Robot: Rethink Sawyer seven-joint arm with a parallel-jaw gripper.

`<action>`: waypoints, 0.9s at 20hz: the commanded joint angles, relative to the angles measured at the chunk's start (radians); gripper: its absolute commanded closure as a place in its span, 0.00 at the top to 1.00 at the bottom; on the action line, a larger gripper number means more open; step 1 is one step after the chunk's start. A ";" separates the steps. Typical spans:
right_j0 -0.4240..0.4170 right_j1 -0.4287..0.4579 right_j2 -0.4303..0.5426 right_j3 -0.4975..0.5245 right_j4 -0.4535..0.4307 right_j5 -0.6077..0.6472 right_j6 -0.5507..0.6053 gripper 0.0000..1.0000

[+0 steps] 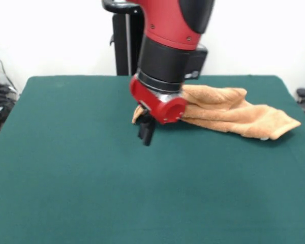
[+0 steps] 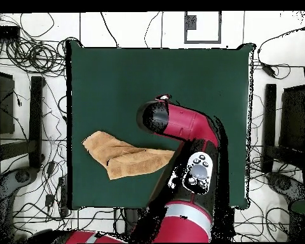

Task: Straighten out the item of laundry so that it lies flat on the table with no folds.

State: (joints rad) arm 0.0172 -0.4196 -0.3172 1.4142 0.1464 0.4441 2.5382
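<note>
I see a white wall behind the rig and a wide dark green tabletop (image 1: pixel 66 178) filling most of the front view; from overhead, cables (image 2: pixel 28 51) trail across the pale floor around it.

The towel (image 1: pixel 234 114) is orange-tan and clearly not flat. It lies bunched and folded over itself in a long, wrinkled shape on the half of the tabletop nearer the robot's base. In the front view it runs from behind the arm out toward the right edge, where one corner comes to a point. From overhead, the towel (image 2: pixel 124 155) sits toward the left side of the green surface, with its layers overlapping at an angle.

The end effector (image 1: pixel 146 133) is low over the tabletop, clear of the towel's end nearest the middle of the table. A bit of orange cloth shows just beside its dark fingers; they are not pinching the fabric, but I cannot tell whether they are spread or pressed together. The red and black arm (image 1: pixel 168 46) comes down steeply from above and hides part of the towel behind it.
</note>
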 commanded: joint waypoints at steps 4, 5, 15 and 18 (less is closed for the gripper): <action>0.037 0.055 0.186 0.130 0.095 0.073 0.154 0.00; 0.031 0.051 0.201 0.140 0.107 0.089 0.153 0.00; 0.130 0.079 0.075 0.083 0.102 0.325 0.225 0.00; 0.140 0.067 0.053 0.092 0.121 0.417 0.276 0.00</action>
State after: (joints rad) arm 0.0939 -0.4200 -0.2658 1.4458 0.2206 0.5976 2.5384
